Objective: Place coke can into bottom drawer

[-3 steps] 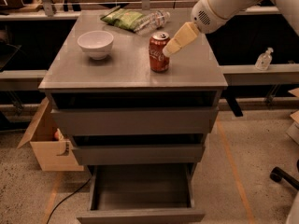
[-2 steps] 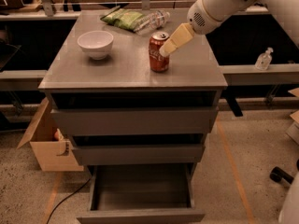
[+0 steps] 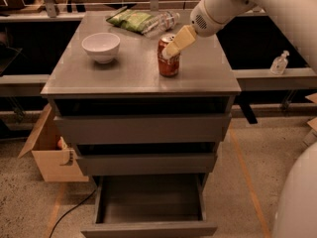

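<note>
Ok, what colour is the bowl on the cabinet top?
The bowl is plain white, camera view; the hand is at the coke can.

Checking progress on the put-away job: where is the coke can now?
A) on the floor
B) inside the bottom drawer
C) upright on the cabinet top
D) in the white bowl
C: the coke can stands upright on the cabinet top, the gripper at its upper rim; the bottom drawer stands open below.

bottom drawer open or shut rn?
Open: the bottom drawer is pulled out, its inside floor showing. The coke can stands upright on the cabinet top, with the tool at its upper side.
</note>
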Controlling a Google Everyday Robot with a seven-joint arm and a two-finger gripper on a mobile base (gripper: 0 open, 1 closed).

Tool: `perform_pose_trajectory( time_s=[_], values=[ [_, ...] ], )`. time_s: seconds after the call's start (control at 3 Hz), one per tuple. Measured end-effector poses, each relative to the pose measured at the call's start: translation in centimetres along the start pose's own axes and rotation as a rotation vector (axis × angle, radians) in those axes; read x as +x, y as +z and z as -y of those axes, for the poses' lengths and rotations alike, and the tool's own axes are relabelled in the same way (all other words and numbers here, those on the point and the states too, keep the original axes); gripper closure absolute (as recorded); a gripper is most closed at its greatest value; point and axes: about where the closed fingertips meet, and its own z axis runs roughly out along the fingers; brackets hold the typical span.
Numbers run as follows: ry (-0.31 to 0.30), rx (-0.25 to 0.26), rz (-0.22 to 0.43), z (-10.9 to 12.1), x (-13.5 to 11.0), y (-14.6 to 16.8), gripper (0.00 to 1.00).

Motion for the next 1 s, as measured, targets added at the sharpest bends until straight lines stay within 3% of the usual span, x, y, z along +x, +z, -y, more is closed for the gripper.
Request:
perform_pose_trajectory(
  time_s=[1.0],
  values=[
    [-0.020, -0.046, -0.027, -1.4, -1.2, 2.6, 0.00]
  ],
)
